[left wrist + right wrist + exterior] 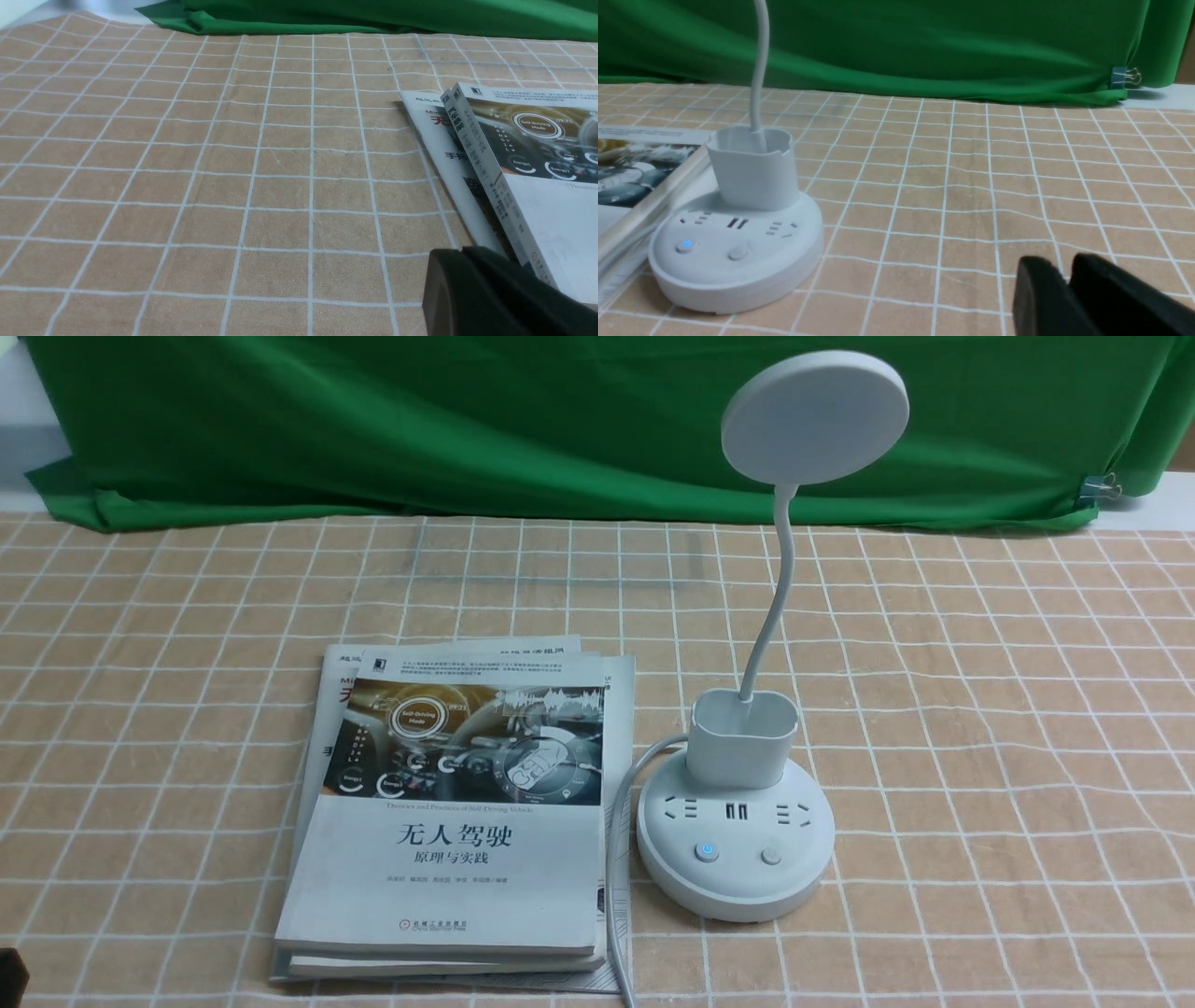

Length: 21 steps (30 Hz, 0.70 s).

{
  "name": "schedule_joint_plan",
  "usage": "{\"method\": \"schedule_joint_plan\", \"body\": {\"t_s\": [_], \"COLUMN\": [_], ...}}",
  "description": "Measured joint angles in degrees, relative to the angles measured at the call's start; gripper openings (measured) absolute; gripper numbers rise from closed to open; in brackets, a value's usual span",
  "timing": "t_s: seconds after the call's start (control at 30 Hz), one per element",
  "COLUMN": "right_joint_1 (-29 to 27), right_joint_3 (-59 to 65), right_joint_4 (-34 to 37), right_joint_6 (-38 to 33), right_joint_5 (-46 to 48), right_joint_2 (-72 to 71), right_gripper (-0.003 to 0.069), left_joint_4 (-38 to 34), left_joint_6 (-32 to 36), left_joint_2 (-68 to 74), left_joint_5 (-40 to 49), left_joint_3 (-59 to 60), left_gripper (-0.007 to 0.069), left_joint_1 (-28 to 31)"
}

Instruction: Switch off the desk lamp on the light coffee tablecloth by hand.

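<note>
The white desk lamp (747, 784) with round disc head stands on the tan grid-lined tablecloth (980, 709); one base button glows blue. Right gripper (1066, 280) jaws stand narrowly parted, holding nothing. Left jaws are shut, holding nothing.

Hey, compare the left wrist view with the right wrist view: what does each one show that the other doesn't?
Only the left wrist view shows the book spines, the book underneath, and the left hand low over the cloth. Only the right wrist view shows the desk lamp, its lit blue button, the binder clip on the backdrop, and the right hand, fingers slightly parted. Both show the light coffee tablecloth, the green backdrop, and the top book's cover.
</note>
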Motion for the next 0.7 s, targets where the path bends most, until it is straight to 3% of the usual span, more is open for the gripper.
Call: {"method": "schedule_joint_plan", "body": {"t_s": [0.7], "right_joint_1": [0.00], "right_joint_3": [0.00], "right_joint_4": [0.00], "right_joint_6": [0.11], "right_joint_5": [0.02], "right_joint_2": [0.00], "right_gripper": [0.0167], "left_joint_4": [0.00], "left_joint_6": [0.00], "left_joint_2": [0.00], "left_joint_5": [0.00], "left_joint_3": [0.00], "left_gripper": [0.0004], "left_joint_1": [0.00]}}
